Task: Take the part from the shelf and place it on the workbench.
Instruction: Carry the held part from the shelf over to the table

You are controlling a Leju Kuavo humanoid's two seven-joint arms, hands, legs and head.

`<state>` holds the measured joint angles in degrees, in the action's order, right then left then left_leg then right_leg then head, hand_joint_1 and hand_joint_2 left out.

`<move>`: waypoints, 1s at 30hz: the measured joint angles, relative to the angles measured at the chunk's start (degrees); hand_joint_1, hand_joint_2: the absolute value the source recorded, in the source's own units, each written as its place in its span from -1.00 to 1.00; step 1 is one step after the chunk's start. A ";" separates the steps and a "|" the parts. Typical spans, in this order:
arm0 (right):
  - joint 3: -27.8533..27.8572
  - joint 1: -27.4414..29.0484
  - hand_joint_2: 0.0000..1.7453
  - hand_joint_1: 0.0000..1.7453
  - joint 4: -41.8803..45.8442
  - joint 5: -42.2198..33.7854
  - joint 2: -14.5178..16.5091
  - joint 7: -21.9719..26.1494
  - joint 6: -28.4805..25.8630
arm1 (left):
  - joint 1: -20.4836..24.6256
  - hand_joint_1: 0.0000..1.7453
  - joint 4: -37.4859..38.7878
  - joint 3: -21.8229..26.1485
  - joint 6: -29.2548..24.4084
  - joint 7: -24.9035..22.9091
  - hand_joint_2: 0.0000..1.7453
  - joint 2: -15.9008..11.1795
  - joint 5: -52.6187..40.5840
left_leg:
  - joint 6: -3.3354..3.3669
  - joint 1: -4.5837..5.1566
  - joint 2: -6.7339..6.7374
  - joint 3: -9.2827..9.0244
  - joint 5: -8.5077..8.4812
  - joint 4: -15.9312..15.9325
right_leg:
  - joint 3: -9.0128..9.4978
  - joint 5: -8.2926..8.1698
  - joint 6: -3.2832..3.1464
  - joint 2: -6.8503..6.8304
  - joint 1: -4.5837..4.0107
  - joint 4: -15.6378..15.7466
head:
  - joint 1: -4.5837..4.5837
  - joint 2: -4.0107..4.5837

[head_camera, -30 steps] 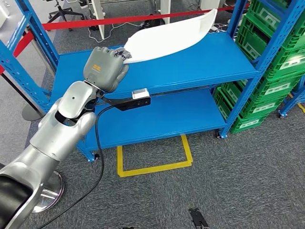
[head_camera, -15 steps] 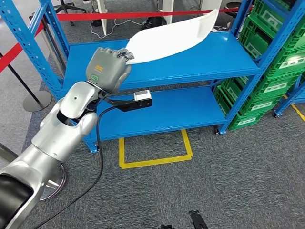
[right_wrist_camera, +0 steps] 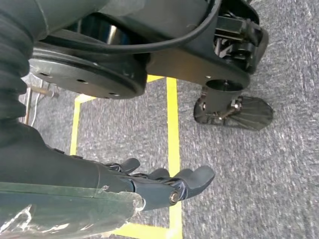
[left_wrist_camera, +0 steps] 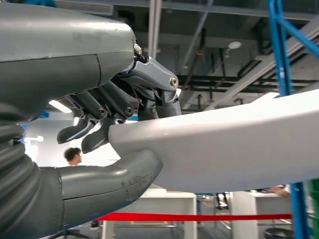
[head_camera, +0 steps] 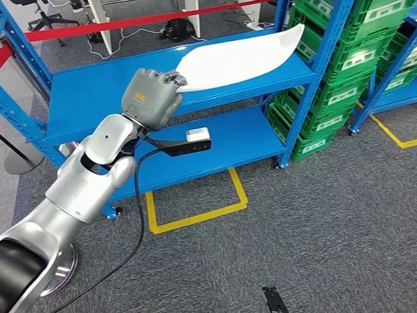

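The part (head_camera: 241,60) is a long, white, curved panel held in the air above the blue shelf's upper deck (head_camera: 83,98). Its far tip reaches the shelf's right posts. My left hand (head_camera: 150,98) grips the panel's near end. The left wrist view shows the thumb under the part (left_wrist_camera: 233,149) and the fingers (left_wrist_camera: 112,102) curled over its edge. The panel does not rest on the deck. My right hand (right_wrist_camera: 165,186) hangs low over the carpet with straight fingers and holds nothing.
Stacked green crates (head_camera: 339,72) fill the rack to the right of the shelf. A red barrier tape (head_camera: 98,26) runs behind the shelf. A yellow floor outline (head_camera: 197,218) marks the grey carpet in front of it. A person stands far off in the left wrist view.
The camera has turned, so the shelf and crates have slid left in the picture. My left hand keeps its grip. The panel's far tip now reaches the shelf's right posts.
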<state>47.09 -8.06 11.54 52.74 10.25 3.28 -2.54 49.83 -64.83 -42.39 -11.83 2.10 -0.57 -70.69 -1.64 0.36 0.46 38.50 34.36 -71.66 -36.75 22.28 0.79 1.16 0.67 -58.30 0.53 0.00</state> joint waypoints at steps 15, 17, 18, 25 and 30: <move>0.10 0.24 1.00 -1.00 0.00 -0.02 -0.02 -0.11 -0.07 | -0.05 1.00 -0.02 -0.25 0.87 0.00 1.00 -0.22 0.00 | 2.45 -0.81 -0.10 -5.17 -9.33 14.61 | -8.30 5.69 3.61 -0.66 0.24 -13.96 | 0.89 0.00; 0.10 0.28 1.00 -1.00 0.00 -0.02 -0.02 -0.11 -0.07 | -0.16 1.00 -0.02 -0.32 1.00 0.00 1.00 -0.29 0.00 | 2.52 -0.69 1.34 -5.21 -9.26 14.60 | -9.02 5.81 3.59 -0.91 0.22 -16.29 | 0.90 0.00; 0.11 0.32 1.00 -1.00 0.00 -0.02 -0.03 -0.11 -0.10 | -0.18 1.00 -0.02 -0.35 1.02 0.00 1.00 -0.27 0.00 | 2.48 -0.65 2.00 -5.28 -9.18 14.60 | -7.62 4.46 3.48 -1.15 0.18 -13.93 | 0.89 0.00; 0.15 0.15 1.00 -1.00 0.00 0.14 -0.02 -0.10 -0.23 | 0.15 1.00 -0.01 -0.30 1.39 0.00 1.00 -0.25 0.01 | 1.08 0.12 5.26 -5.83 -8.37 14.57 | -0.39 0.04 1.52 -3.13 -0.64 -0.22 | 0.92 0.00; 0.19 0.04 1.00 -1.00 0.00 0.30 -0.02 -0.10 -0.33 | -0.09 1.00 0.01 -0.31 1.61 0.00 1.00 -0.49 0.02 | 0.19 -0.26 -0.04 0.20 -0.92 1.30 | -0.70 -0.59 0.26 0.19 -0.05 0.14 | 0.71 0.00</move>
<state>47.28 -8.02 11.54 53.04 10.23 3.18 -2.86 49.75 -64.82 -42.70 -10.22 2.10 -1.06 -70.66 -1.45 0.10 0.42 38.70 33.44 -70.36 -37.45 21.70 1.05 1.36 0.62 -58.16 1.25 0.00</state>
